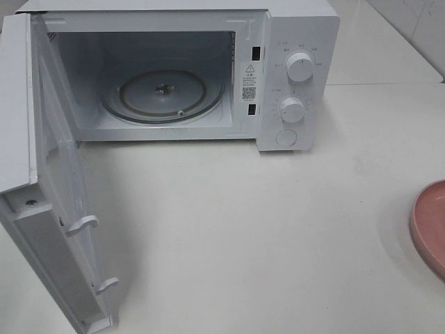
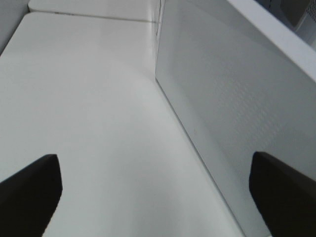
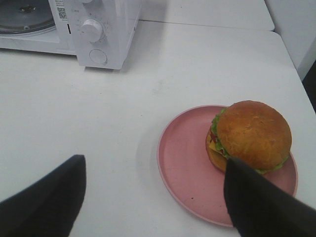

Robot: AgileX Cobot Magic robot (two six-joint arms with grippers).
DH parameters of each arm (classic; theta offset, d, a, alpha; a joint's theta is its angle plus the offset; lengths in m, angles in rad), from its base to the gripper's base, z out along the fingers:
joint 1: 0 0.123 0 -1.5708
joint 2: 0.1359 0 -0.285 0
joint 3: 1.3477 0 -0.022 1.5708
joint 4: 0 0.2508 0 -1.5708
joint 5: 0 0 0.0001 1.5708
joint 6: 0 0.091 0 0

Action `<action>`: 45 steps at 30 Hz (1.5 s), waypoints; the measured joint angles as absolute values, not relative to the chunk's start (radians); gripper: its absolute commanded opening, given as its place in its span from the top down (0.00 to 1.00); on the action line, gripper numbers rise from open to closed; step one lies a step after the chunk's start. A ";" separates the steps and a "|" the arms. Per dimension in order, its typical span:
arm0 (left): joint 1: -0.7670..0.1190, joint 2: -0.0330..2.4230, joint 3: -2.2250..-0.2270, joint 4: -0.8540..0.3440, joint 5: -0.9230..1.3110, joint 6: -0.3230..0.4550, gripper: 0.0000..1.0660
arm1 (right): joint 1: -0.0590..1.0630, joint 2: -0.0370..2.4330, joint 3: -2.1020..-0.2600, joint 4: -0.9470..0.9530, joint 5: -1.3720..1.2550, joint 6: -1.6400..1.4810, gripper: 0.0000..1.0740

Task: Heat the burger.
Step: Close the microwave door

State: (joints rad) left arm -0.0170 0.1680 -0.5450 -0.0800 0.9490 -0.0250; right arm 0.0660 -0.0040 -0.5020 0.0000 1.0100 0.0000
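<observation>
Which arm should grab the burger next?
Right. Its open gripper hangs just short of the burger on the pink plate. The left gripper sees only the table and the microwave door.

Things on the table, counted

One microwave with two knobs, one burger, one pink plate.

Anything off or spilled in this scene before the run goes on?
Nothing stands out. The microwave door is wide open, the glass turntable sits flat and bare, and the burger is upright and intact on its plate. No spills show.
</observation>
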 measured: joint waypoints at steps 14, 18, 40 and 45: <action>-0.017 0.403 -0.542 -0.005 0.778 -0.025 1.00 | 0.066 -0.004 -0.502 0.000 1.010 0.000 0.29; -0.017 0.511 -0.483 0.036 0.627 -0.025 1.00 | 0.066 -0.004 -0.502 0.000 1.010 0.000 0.29; -0.031 1.022 -0.205 0.192 -0.533 -0.102 1.00 | 0.066 -0.004 -0.502 0.000 1.010 0.000 0.29; -0.085 1.171 -0.222 0.290 -0.650 -0.126 1.00 | 0.066 -0.004 -0.502 0.000 1.010 0.000 0.29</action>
State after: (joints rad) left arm -0.0850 1.1710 -0.2220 0.2900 -0.6500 -0.1260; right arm 0.0660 -0.0040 -0.5020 0.0000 1.0100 0.0000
